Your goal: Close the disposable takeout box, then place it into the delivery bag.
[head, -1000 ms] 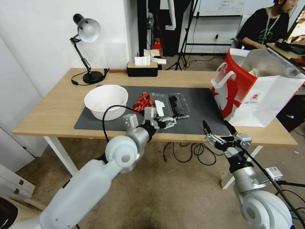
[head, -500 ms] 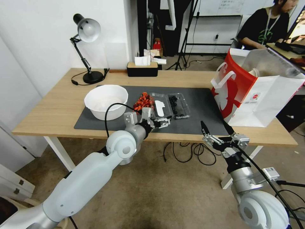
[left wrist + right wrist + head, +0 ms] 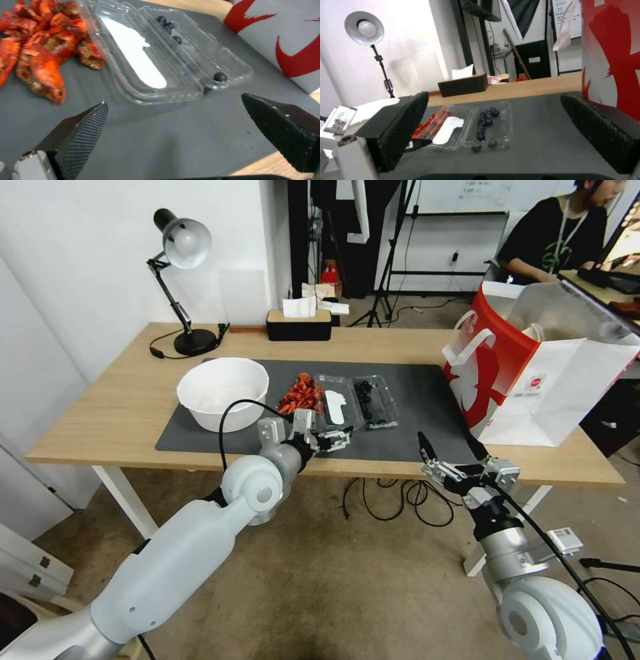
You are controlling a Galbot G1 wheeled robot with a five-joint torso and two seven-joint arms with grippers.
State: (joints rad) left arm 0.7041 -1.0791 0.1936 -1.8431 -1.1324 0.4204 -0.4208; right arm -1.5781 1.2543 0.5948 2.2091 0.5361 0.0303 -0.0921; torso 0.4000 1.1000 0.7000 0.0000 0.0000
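lying open and flat on the dark mat left of the delivery bag, the disposable takeout box looks light, thin and slippery, best taken by its lid edge, with the left gripper spread just near of it and the right gripper spread too.

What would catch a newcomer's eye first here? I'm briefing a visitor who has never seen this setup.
Probably the delivery bag, standing open at the table's right end, red and white with clear plastic inside. Next, the disposable takeout box lying open mid-mat, with the red food pile and white bowl to its left. The left pincer, open, hovers just in front of the box; the right pincer, also open, waits at the table's near edge.
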